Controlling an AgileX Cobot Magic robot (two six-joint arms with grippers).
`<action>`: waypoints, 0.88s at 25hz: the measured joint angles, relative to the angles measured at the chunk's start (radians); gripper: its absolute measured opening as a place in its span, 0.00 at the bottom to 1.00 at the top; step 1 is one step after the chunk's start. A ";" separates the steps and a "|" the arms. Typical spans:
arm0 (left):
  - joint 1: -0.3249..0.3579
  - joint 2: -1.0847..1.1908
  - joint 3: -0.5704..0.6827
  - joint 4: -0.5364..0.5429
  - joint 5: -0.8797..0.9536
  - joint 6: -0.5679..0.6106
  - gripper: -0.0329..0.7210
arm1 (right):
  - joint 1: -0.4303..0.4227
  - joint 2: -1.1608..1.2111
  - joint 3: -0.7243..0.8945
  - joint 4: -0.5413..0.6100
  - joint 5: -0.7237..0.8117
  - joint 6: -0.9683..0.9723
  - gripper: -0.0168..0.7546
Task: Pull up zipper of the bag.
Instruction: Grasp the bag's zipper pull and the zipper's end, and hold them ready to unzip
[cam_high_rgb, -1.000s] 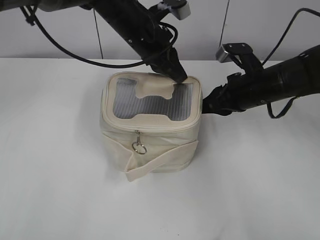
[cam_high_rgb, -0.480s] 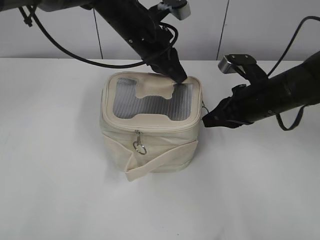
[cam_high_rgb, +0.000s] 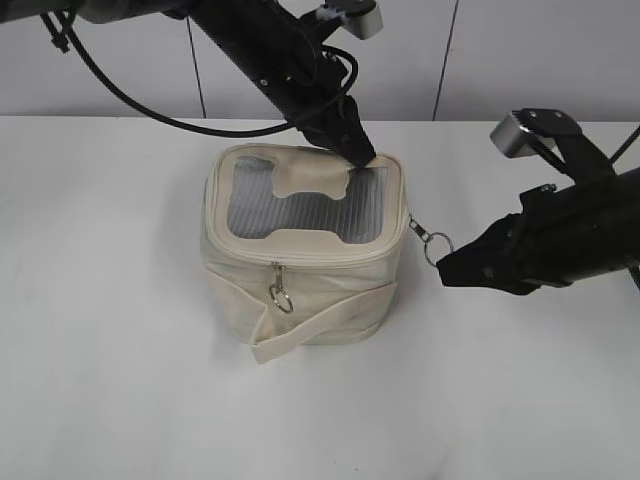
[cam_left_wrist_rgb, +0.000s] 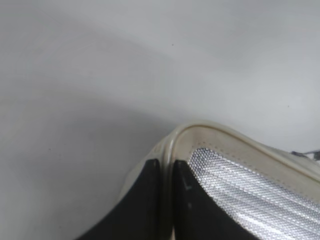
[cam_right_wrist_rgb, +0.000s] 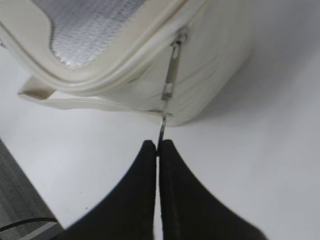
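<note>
Left side: the left gripper (cam_high_rgb: 358, 152) bears down on the far rim of the bag (cam_high_rgb: 300, 270), right of centre. In the left wrist view its fingers (cam_left_wrist_rgb: 147, 200) are clamped on the piped edge of the lid, one outside the rim and one on the silver mesh panel (cam_high_rgb: 300, 205), so this tool grasps the bag rim and anchors it.

Centre: the bag stands upright on the white table (cam_high_rgb: 120, 380), roughly mid-scene. A zipper slider with a ring pull (cam_high_rgb: 279, 294) hangs untouched at the middle of the near face. A loose strap (cam_high_rgb: 315, 325) runs across the lower front. The seam between lid and body appears shut along the near side; whether any stretch on the far or right side is open cannot be told.

Right side: the right gripper (cam_right_wrist_rgb: 158, 150) is pinched on a second ring pull (cam_high_rgb: 436, 246), drawn out taut from the bag's right corner. The right wrist view shows its metal tab (cam_right_wrist_rgb: 171, 70) stretched in line with the fingertips.

Assessment: grasp and bracing are done; the pull is under way, and slider travel along the track remains.

Contents: the lid is down; nothing inside is visible.
</note>
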 joint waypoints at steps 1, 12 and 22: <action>0.000 0.000 0.000 0.000 0.000 0.000 0.09 | 0.000 -0.018 0.013 -0.002 0.019 0.005 0.03; -0.004 -0.001 0.000 0.012 -0.009 -0.026 0.09 | 0.288 -0.071 0.025 0.073 0.005 0.015 0.03; -0.005 -0.001 0.000 0.018 -0.018 -0.049 0.09 | 0.543 0.136 -0.147 0.189 -0.144 0.051 0.03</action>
